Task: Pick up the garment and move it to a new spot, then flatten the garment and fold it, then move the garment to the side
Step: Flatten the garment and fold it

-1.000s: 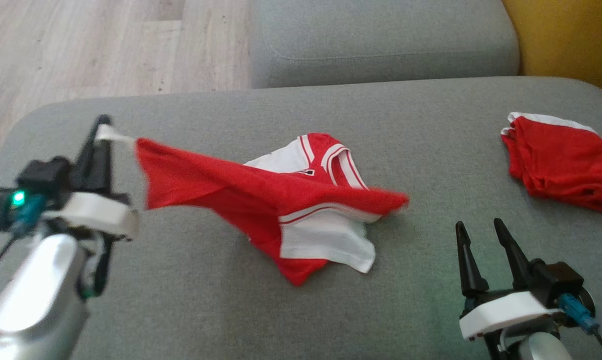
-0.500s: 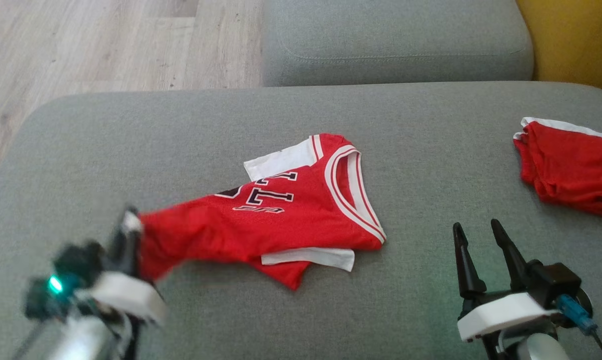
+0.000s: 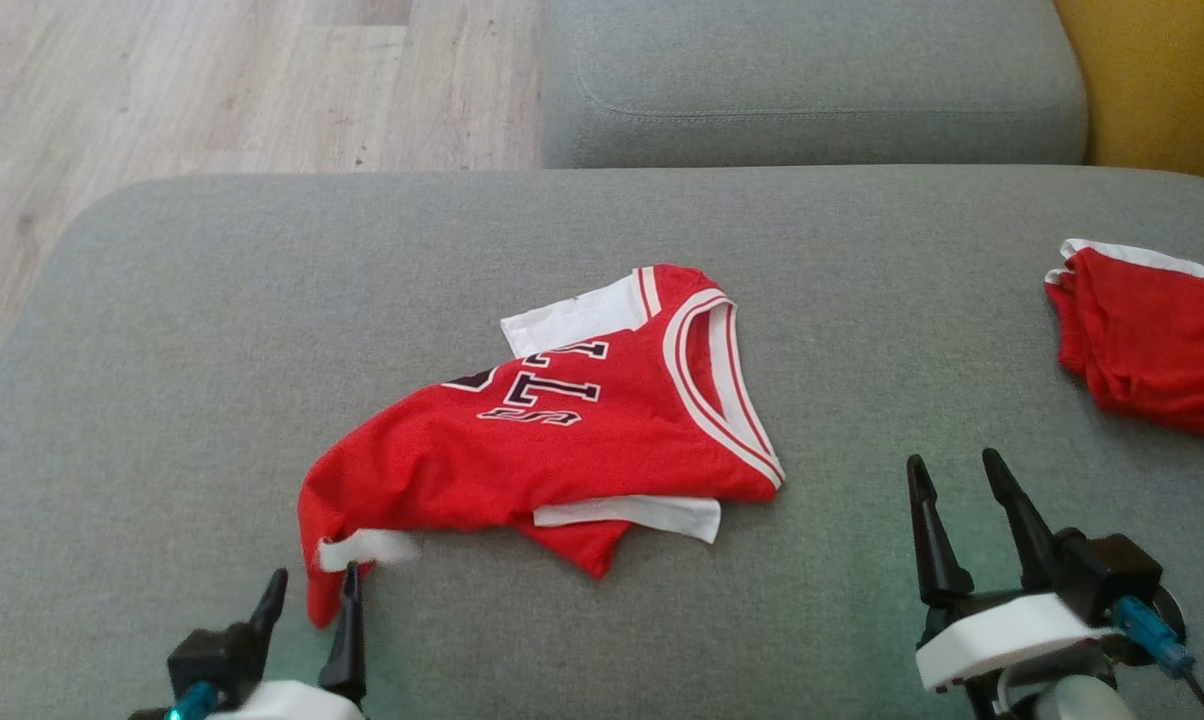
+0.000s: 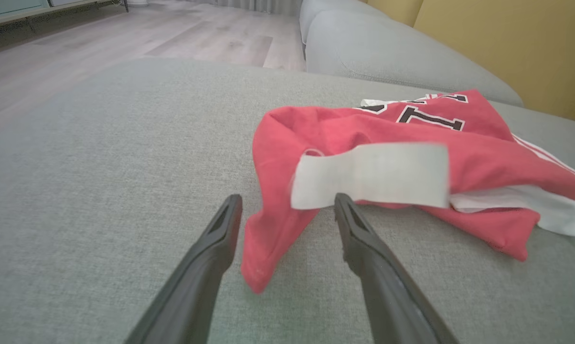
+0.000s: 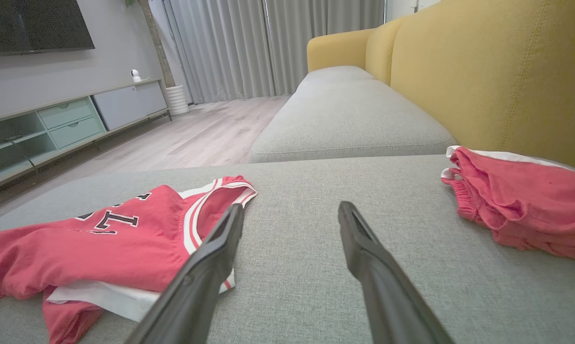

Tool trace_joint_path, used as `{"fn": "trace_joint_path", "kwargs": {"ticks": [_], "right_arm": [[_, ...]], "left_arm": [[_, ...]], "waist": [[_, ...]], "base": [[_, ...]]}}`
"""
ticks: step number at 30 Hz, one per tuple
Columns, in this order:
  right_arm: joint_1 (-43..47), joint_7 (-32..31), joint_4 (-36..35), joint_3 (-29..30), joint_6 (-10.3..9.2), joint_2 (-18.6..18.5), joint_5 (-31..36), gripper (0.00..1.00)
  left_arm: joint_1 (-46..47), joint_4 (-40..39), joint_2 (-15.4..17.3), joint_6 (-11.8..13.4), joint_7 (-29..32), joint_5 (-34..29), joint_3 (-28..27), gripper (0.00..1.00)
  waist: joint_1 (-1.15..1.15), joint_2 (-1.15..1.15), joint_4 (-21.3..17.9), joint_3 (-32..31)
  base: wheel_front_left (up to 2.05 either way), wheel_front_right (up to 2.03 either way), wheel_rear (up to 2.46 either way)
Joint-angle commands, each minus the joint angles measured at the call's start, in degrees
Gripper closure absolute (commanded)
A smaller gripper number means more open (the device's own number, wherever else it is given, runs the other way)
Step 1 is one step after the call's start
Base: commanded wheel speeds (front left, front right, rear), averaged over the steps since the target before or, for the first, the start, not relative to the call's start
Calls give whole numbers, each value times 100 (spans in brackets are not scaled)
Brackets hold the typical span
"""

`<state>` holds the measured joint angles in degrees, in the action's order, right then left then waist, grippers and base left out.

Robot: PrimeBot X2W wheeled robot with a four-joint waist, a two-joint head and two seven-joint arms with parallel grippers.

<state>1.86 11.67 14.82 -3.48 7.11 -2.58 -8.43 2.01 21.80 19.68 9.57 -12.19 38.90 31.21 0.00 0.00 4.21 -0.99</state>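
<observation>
Our left gripper (image 3: 312, 590) has its jaws spread wide and grips nothing. The near corner of the red jersey (image 3: 562, 440) lies loose on the grey sofa cushion (image 3: 162, 330) between the two fingers. Its blurred white hem band sits at one fingertip, and we cannot tell whether they touch. The jersey lies crumpled mid-cushion, lettering up. Our right gripper (image 3: 954, 480) is wide open and empty, near the jersey's collar but apart from it. Red shorts (image 3: 1152, 340) lie well off to the right.

I see the crumpled red-and-white jersey (image 3: 562, 440) lying mid-seat on the grey fabric sofa cushion (image 3: 212, 330); the bunched red shorts (image 3: 1152, 340) lie well apart to its right, near the yellow backrest (image 3: 1172, 80).
</observation>
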Motion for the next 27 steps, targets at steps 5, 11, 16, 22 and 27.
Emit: {"fn": "trace_joint_path", "kwargs": {"ticks": [5,11,16,22,27], "right_arm": [[-148,62,-131,-73,37,-30,-31,0],[-169,22,23,-55,37,-30,29,0],[-334,-115,285,-146,37,-30,133,0],[-744,-334,796,-329,37,-30,271,0],[-1245,-500,1568,-399,37,-30,361,0]], "left_arm": [[40,-475,200,116,-202,-13,-524,0],[-119,-1456,374,379,-260,-223,-848,0],[-176,-2037,260,469,-269,-330,-822,0],[-185,-2061,8,484,-273,-355,-715,0],[-120,-1952,-177,405,-276,-433,-587,0]], "waist": [[0,0,109,-11],[0,0,302,-9],[0,0,469,24],[0,0,628,107],[0,0,865,250]], "base": [[0,0,0],[0,0,0],[0,0,0],[0,0,0],[0,0,0]]}}
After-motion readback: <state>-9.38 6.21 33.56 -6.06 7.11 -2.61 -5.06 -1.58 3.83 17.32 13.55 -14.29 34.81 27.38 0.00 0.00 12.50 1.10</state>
